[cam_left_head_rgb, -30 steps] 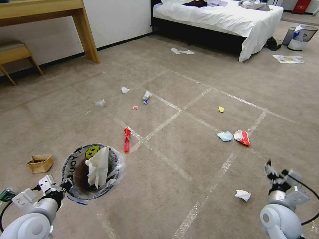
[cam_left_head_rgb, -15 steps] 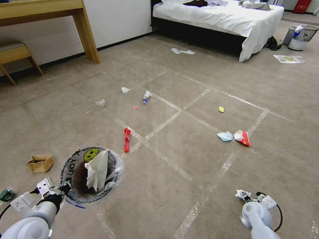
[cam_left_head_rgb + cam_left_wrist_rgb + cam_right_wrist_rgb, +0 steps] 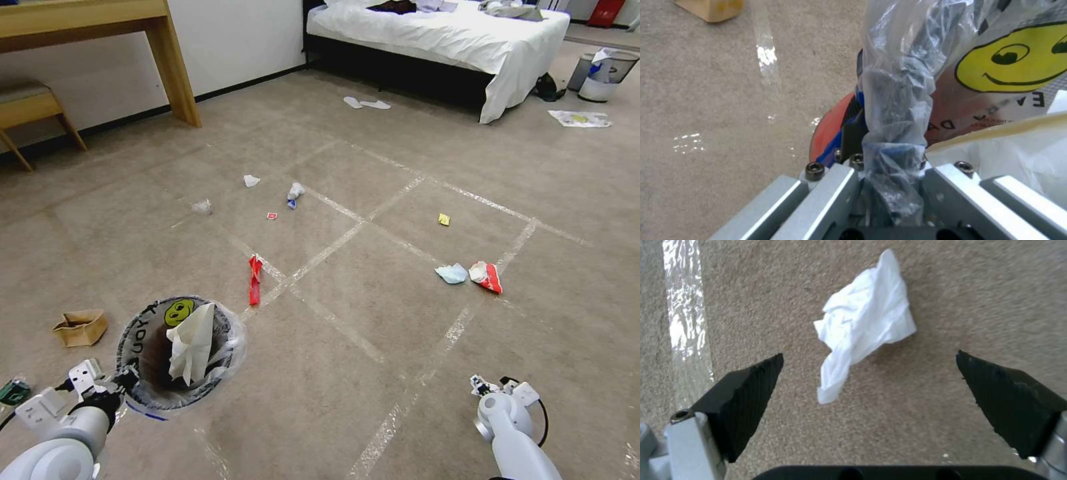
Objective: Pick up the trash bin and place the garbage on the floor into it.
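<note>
Moved since earlier: right gripper (image 3: 869,380) has dropped from raised beside the robot down to the carpet over a crumpled tissue (image 3: 865,325); trash bin (image 3: 179,352) has shifted slightly nearer the robot.
Trash bin: at the robot's front left, held just off or at the floor (image 3: 373,300); round, red body, loose crinkly clear liner with black lettering and a yellow smiley folded over the rim.
Left gripper (image 3: 889,186): clamped on the bin's rim and liner, plastic bunched between the metal fingers.
Inside the bin: one large white tissue (image 3: 190,340), soft and creased, standing up above the rim.
Right gripper state: spread wide, the black ribbed wedge pads (image 3: 740,396) on either side of the tissue, not touching it.
Tissue on floor: thin, white, wrinkled, lying flat just beside a shiny tape strip (image 3: 684,316).
Done so far, as I judge it: bin picked up; one piece already in.
Left to do: this tissue not yet gripped; red wrapper (image 3: 255,279), light-blue mask (image 3: 452,273), red-and-white wrapper (image 3: 486,275), brown paper bag (image 3: 81,327), yellow scrap (image 3: 443,219) and small white bits farther off remain.
Floor: beige short-pile carpet, dull, crossed by glossy tape lines.
</note>
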{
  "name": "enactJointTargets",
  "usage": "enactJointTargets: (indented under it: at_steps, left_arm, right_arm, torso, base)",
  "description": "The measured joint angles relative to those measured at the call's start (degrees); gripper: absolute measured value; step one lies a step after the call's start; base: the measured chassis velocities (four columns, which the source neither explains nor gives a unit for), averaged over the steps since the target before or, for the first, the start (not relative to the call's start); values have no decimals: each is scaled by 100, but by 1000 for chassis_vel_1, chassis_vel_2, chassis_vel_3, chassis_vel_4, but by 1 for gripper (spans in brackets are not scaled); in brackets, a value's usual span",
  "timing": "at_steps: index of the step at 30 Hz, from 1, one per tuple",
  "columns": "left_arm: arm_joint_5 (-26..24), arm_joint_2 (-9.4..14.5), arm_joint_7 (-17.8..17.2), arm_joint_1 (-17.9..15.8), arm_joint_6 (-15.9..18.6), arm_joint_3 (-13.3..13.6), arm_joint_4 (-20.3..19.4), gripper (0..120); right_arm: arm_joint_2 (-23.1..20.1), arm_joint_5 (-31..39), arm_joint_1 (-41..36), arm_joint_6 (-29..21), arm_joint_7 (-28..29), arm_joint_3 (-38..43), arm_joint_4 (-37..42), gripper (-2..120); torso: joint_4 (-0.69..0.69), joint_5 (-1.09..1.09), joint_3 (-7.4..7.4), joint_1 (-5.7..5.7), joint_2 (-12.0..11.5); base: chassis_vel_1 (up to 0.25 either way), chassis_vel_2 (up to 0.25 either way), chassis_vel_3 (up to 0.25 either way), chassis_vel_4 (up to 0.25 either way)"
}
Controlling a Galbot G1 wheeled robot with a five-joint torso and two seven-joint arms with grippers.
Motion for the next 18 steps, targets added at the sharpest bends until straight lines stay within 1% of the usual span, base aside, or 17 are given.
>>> enactJointTargets:
  at_steps: [3,5,12,18]
  left_arm:
    - [-2,21,0,-3,-4,4,17,0]
    - [-6,30,0,-3,-11,3,29,0]
    - [-17,57,7,1,-27,-19,54,0]
    - [-18,61,12,-7,-36,-19,85,0]
  right_arm:
    - [18,-28,113,20,-123,-18,-147,97]
    - [32,-76,215,38,-207,-39,-283,93]
    - [29,-214,424,67,-327,-36,-667,92]
    - [5,-338,559,122,-461,6,-1001,86]
  torso:
    - [0,0,0,0,0]
    - [1,0,0,0,0]
    - [1,0,0,0,0]
    - [1,0,0,0,0]
  base:
    - [0,0,0,0]
    - [0,0,0,0]
    - [0,0,0,0]
    - [0,0,0,0]
